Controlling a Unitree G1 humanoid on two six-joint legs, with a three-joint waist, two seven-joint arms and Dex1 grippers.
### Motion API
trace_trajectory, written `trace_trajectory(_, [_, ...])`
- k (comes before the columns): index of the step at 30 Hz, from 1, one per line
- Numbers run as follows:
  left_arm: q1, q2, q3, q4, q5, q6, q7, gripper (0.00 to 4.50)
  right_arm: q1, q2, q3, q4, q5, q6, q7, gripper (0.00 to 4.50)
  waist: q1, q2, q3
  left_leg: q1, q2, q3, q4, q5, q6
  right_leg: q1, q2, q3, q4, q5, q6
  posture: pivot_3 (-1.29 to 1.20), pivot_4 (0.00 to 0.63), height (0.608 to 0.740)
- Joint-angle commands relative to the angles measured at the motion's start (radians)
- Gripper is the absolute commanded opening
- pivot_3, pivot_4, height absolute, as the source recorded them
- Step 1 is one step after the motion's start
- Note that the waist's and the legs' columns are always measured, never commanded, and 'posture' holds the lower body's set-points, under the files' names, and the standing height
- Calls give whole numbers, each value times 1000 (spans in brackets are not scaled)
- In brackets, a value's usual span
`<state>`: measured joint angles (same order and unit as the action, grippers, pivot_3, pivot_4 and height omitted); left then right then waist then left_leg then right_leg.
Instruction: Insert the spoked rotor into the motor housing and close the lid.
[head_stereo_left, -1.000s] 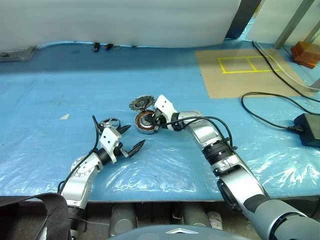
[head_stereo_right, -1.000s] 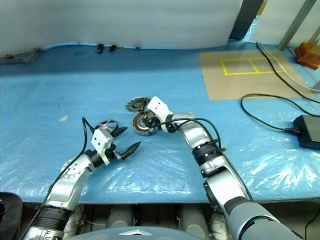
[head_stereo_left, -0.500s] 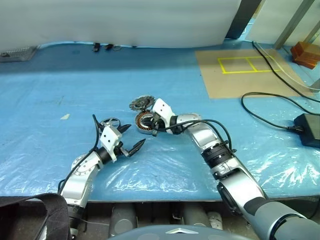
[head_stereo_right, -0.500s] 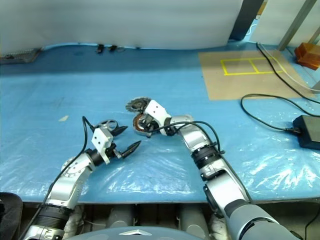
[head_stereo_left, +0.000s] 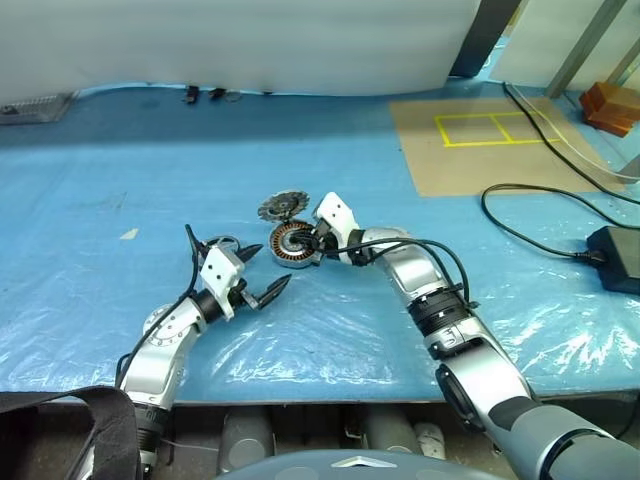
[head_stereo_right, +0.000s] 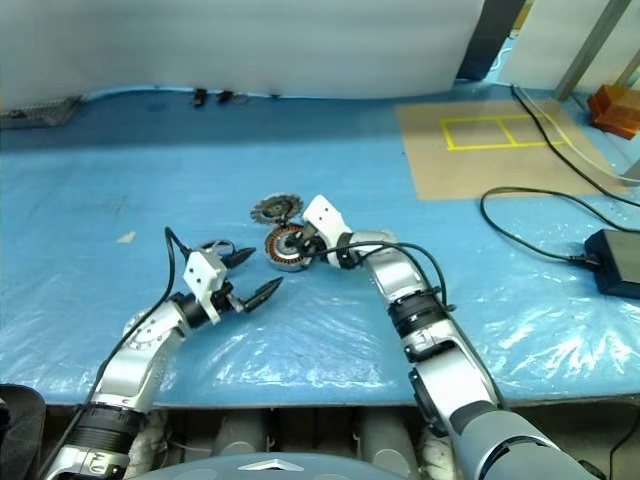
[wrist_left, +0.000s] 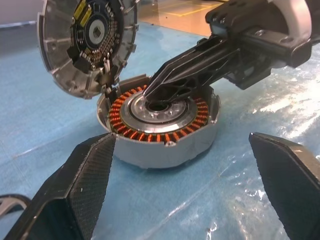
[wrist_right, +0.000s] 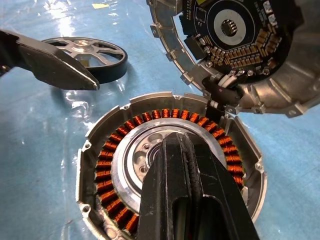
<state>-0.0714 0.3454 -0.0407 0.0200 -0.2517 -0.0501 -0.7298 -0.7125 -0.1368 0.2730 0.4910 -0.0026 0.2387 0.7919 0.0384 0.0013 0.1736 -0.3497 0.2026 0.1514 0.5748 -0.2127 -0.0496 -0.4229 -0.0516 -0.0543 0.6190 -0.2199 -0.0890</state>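
The motor housing (head_stereo_left: 292, 243) lies on the blue sheet with its copper windings and silver hub facing up. Its lid (head_stereo_left: 282, 207) stands tilted open at the far edge, still joined to it, circuit board showing (wrist_right: 235, 45). My right gripper (wrist_right: 175, 142) is shut, empty, its tips on the housing's centre hub (wrist_left: 159, 106). The spoked rotor (wrist_right: 92, 55) lies flat to the left of the housing, just beyond my left gripper (head_stereo_left: 265, 272). That gripper is open and empty, pointing at the housing (wrist_left: 160, 120) from a short distance.
A brown board with yellow tape squares (head_stereo_left: 480, 140) lies at the back right. A black cable and power brick (head_stereo_left: 612, 252) sit at the right. Small dark items (head_stereo_left: 205, 93) rest near the white back wall. The table's front edge runs just below the arms.
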Motion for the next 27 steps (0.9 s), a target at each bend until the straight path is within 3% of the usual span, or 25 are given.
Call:
trace_trajectory(1, [-5,9,15,-44,-14,11,6,4500,-9,13,22,13,-20,-14,-10,9,0,0,0,0,0,0,0,0,0,0,0,0,0,0,0,0,150,740])
trace_trajectory(8, [-9,11,17,-67,-15,34,13,4500,-7,13,56,7,-37,-6,20,9,0,0,0,0,0,0,0,0,0,0,0,0,0,0,0,0,150,740])
trace_trajectory(19, [-61,42,71,-122,-147,185,-20,4500,41,-66,-27,-137,68,33,100,9,4,0,0,0,0,0,0,0,0,0,0,0,0,0,0,0,150,740])
trace_trajectory(27, [-282,272,167,1,-263,375,-200,4500,112,-187,-67,-300,107,122,134,9,4,-1,1,0,-1,0,0,0,0,0,1,0,1,0,0,0,150,740])
